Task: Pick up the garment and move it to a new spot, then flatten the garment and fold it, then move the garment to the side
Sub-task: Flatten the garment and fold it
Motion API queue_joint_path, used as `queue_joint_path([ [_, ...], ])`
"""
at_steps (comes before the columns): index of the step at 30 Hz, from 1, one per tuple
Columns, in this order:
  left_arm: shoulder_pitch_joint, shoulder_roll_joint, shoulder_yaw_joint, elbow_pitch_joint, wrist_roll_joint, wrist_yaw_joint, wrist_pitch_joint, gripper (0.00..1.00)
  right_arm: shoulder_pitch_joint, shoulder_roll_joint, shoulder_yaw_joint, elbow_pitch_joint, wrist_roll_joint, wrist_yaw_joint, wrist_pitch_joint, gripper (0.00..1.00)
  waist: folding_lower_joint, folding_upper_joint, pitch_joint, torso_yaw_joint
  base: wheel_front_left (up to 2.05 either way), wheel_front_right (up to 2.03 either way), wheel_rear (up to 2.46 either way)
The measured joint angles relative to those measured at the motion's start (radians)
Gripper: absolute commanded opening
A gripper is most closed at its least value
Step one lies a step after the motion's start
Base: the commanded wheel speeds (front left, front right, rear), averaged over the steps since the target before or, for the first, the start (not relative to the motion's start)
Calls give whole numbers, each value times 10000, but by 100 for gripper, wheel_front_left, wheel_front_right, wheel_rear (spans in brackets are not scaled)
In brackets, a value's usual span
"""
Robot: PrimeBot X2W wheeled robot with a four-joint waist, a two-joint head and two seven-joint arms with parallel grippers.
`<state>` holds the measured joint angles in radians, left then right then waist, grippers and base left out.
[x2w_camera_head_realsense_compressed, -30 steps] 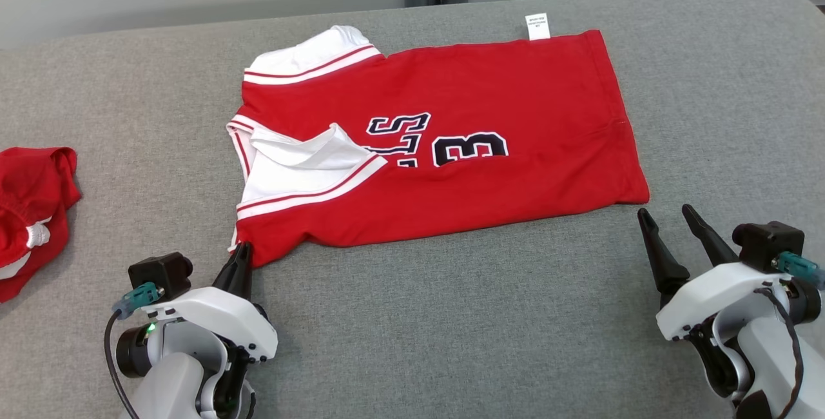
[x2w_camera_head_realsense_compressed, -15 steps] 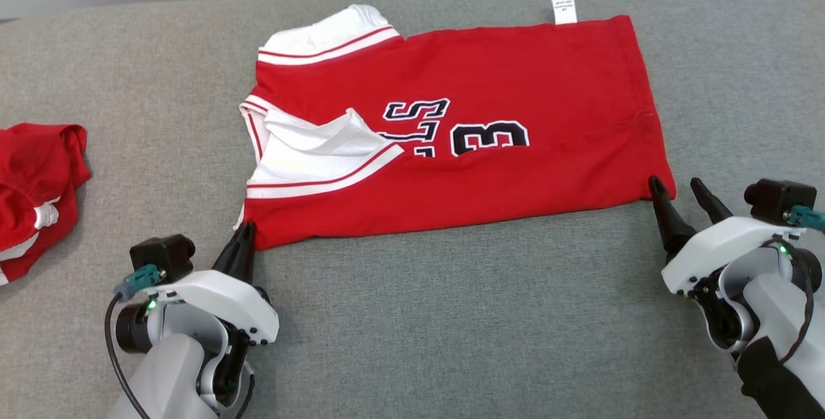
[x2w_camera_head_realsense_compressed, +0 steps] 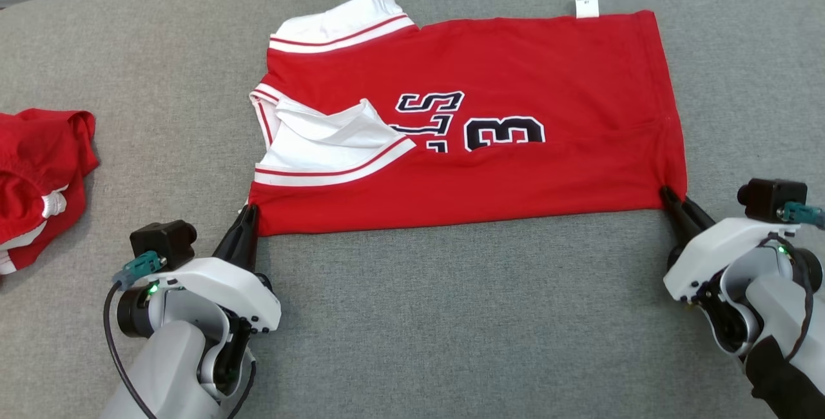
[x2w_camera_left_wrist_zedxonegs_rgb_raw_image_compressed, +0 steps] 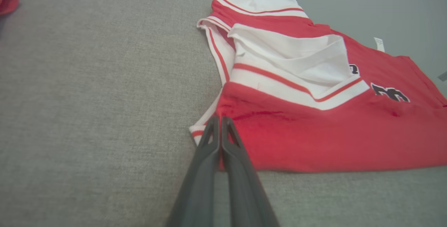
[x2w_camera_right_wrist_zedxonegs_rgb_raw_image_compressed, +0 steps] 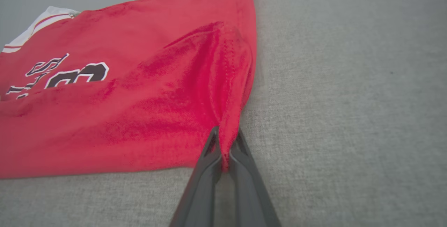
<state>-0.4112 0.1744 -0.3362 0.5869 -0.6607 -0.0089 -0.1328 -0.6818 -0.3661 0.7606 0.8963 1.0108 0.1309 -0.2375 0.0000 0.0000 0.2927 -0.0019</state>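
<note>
The garment [x2w_camera_head_realsense_compressed: 490, 167] is a red jersey with white striped sleeves and dark lettering, lying folded lengthwise on the grey table [x2w_camera_head_realsense_compressed: 451, 316]. My left gripper [x2w_camera_head_realsense_compressed: 250, 213] is shut on its near left corner; in the left wrist view the closed tips [x2w_camera_left_wrist_zedxonegs_rgb_raw_image_compressed: 220, 120] pinch the red edge of the garment [x2w_camera_left_wrist_zedxonegs_rgb_raw_image_compressed: 314, 129]. My right gripper [x2w_camera_head_realsense_compressed: 670, 198] is shut on the near right corner. The right wrist view shows the garment [x2w_camera_right_wrist_zedxonegs_rgb_raw_image_compressed: 122, 115] bunched into a ridge between the gripper [x2w_camera_right_wrist_zedxonegs_rgb_raw_image_compressed: 225, 136] fingers.
A second red garment [x2w_camera_head_realsense_compressed: 38, 180] lies crumpled at the table's left edge. A white label [x2w_camera_head_realsense_compressed: 585, 3] sticks out from the jersey's far edge. Open grey surface stretches between my two arms.
My right gripper moved forward to the jersey's near right corner and closed on it. The left gripper kept its grip. The head camera shifted, so the whole scene slid right and up.
</note>
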Motion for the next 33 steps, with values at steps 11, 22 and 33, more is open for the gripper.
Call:
queue_joint_path([
  [11,1716,383,12,-1866,-301,207,387,0,1046,-790,771,-936,447,4,-244,0,0,0,-393,-337,0,0,0],
  [22,3665,732,21,-4918,-550,1141,1246,0,1817,-1375,545,-1745,447,4,-267,0,0,0,-470,-345,0,0,0],
  [33,5020,1289,-8,-7095,-838,1900,2489,0,2534,-2249,922,-2479,729,4,-286,0,0,0,-546,-65,0,0,0],
])
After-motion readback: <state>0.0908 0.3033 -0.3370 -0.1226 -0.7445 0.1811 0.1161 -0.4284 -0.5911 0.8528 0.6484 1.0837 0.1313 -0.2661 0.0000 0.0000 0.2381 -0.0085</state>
